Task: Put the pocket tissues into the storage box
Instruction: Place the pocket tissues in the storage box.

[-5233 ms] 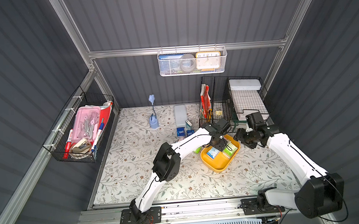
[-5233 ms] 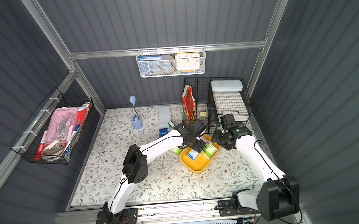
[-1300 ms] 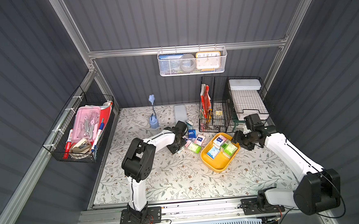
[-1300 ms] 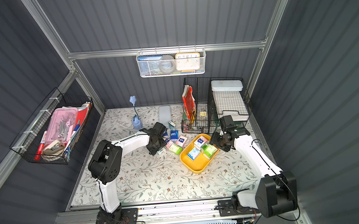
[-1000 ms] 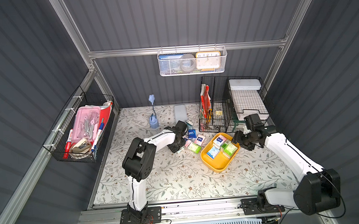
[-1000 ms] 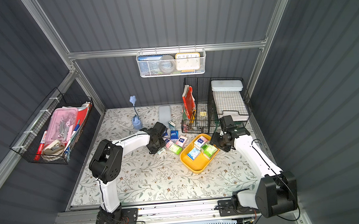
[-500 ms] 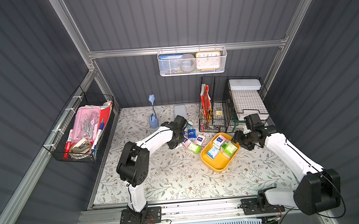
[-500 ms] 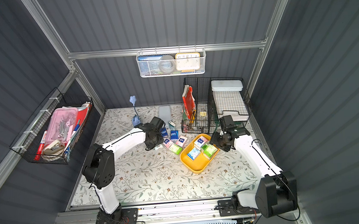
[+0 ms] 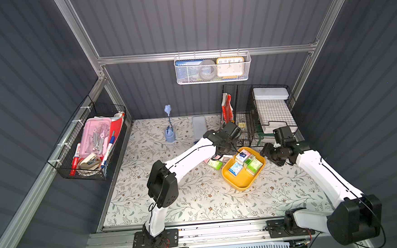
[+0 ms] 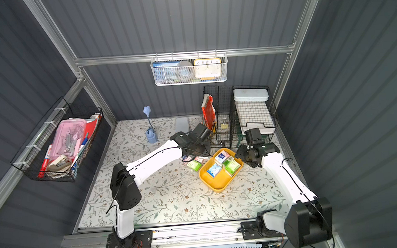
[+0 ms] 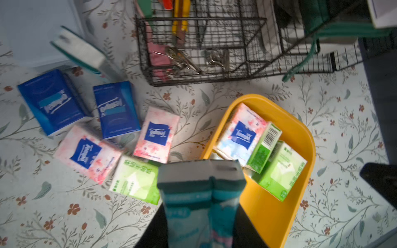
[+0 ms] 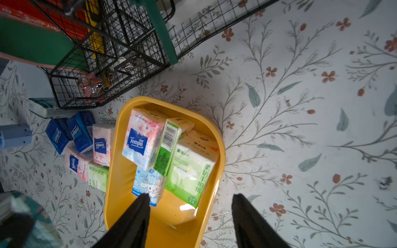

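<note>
Packet (image 11: 200, 189) in left gripper (image 9: 226, 150) | over storage box (image 11: 253, 98) rim

You see the left gripper (image 10: 202, 152) above the mat (image 10: 173, 197), just beside the box (image 10: 216, 184). Several tissues (image 10: 222, 156) lie inside the box, some more on the mat beside it. The right gripper (image 10: 239, 156) is near its other side.

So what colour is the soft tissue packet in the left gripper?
Teal-and-white packet; best in left wrist view.

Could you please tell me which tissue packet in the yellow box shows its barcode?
The narrow green packet, standing on edge between the pink Tempo packet and the flat light green packet, with its barcode side facing up.
</note>
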Tool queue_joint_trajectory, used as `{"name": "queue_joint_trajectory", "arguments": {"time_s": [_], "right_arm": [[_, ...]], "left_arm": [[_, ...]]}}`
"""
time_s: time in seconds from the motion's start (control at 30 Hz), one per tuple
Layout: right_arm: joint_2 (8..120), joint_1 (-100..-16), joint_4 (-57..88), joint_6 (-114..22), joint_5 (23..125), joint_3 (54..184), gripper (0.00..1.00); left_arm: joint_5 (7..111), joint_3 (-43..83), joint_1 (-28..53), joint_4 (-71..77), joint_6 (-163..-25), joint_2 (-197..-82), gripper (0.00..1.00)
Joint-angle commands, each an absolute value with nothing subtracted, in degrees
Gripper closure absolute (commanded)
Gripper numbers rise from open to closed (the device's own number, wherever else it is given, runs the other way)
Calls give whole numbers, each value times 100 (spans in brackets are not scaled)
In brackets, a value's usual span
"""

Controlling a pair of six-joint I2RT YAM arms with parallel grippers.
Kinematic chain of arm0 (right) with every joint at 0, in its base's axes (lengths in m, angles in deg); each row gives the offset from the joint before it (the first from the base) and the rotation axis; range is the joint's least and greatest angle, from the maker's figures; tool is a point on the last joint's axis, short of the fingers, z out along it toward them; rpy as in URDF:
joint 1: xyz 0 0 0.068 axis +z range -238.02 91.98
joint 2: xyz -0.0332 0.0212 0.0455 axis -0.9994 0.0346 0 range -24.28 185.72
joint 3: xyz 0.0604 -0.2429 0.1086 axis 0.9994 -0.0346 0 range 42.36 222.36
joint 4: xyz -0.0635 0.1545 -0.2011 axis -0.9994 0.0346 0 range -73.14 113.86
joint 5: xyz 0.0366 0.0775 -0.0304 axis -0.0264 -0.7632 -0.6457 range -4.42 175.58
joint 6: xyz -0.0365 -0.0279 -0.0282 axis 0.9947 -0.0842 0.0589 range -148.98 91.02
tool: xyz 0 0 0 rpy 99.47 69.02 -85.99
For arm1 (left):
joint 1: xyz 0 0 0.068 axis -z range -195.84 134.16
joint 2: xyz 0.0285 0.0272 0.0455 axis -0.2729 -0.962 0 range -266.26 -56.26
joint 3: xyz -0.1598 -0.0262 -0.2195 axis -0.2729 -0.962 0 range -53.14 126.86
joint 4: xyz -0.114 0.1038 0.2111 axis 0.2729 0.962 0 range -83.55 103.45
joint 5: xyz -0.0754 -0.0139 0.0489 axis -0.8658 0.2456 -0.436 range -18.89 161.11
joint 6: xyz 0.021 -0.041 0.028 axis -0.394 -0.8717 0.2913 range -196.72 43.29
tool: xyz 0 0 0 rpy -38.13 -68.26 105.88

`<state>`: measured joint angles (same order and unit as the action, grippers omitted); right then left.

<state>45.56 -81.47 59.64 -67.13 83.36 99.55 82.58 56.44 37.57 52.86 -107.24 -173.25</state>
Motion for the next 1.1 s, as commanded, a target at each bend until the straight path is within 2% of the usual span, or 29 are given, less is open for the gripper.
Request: {"name": "queue_joint_trajectory", "arguments": {"time_s": [0.0, 0.3, 0.63, 0.73, 0.8, 0.87, 0.93, 1.07], "right_arm": [[4241, -8283, 5917, -6897, 8563, 9725, 35], [4032, -8457, 5972, -6801, 8456, 9729, 35], [4030, -8460, 5948, -6793, 8352, 9747, 35], [4034, -8457, 5964, -6768, 8335, 9746, 35], [4032, -8459, 5979, -6748, 8337, 9750, 35], [4032, -8459, 5992, -6732, 8320, 9764, 35], [4032, -8453, 5981, -6730, 8292, 9764, 35], [4058, -8460, 5972, -6730, 8203, 9773, 35]], "left_arm": [[7976, 5979, 3934, 5682, -9881, -17711, 63], [8080, 6348, 4169, 6094, -8729, -18489, 64], [8272, 6587, 4171, 6032, -8621, -18907, 61], [8275, 6695, 4166, 6032, -8629, -18985, 49], [8313, 6717, 4164, 6032, -8638, -18987, 35], [8358, 6724, 4172, 6032, -8651, -18943, 27], [8375, 6759, 4167, 6041, -8663, -18891, 22], [8362, 6923, 4166, 6096, -8682, -18695, 21]]}}
